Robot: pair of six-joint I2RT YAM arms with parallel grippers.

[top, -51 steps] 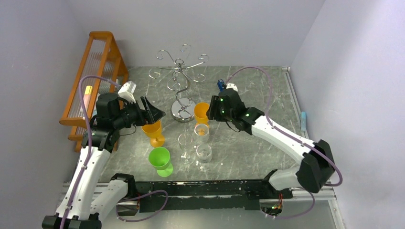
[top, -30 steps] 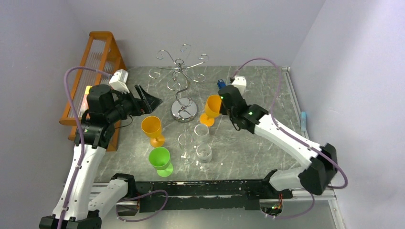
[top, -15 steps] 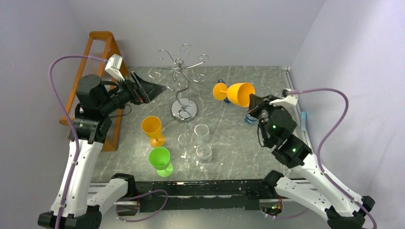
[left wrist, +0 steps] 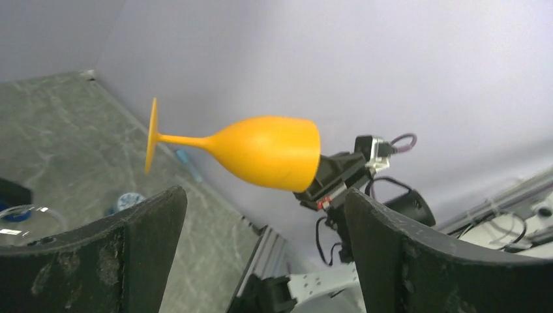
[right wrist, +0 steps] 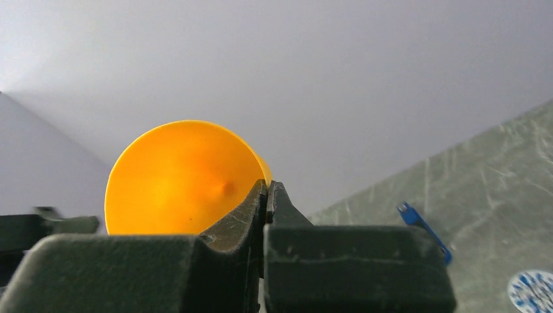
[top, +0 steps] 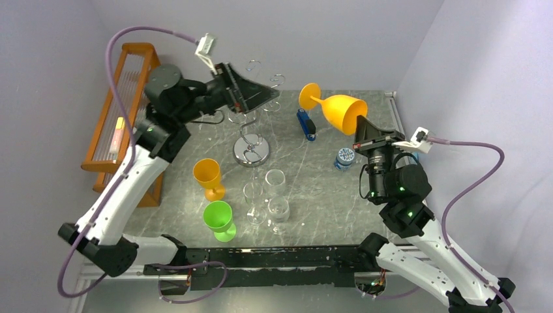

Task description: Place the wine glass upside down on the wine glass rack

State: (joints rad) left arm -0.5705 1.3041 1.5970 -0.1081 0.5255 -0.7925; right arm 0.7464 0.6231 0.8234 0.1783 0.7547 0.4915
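Top external shows our right gripper [top: 362,126] pinching the orange wine glass [top: 340,111] by its rim — sideways, aloft, right of the wine glass rack [top: 250,150]. Our left gripper [top: 263,98] gapes wide at its hooks.

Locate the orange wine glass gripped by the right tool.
Top view, right of centre: the orange wine glass is sideways in the air, rim pinched by the right tool, foot pointing toward the wine glass rack on its left.
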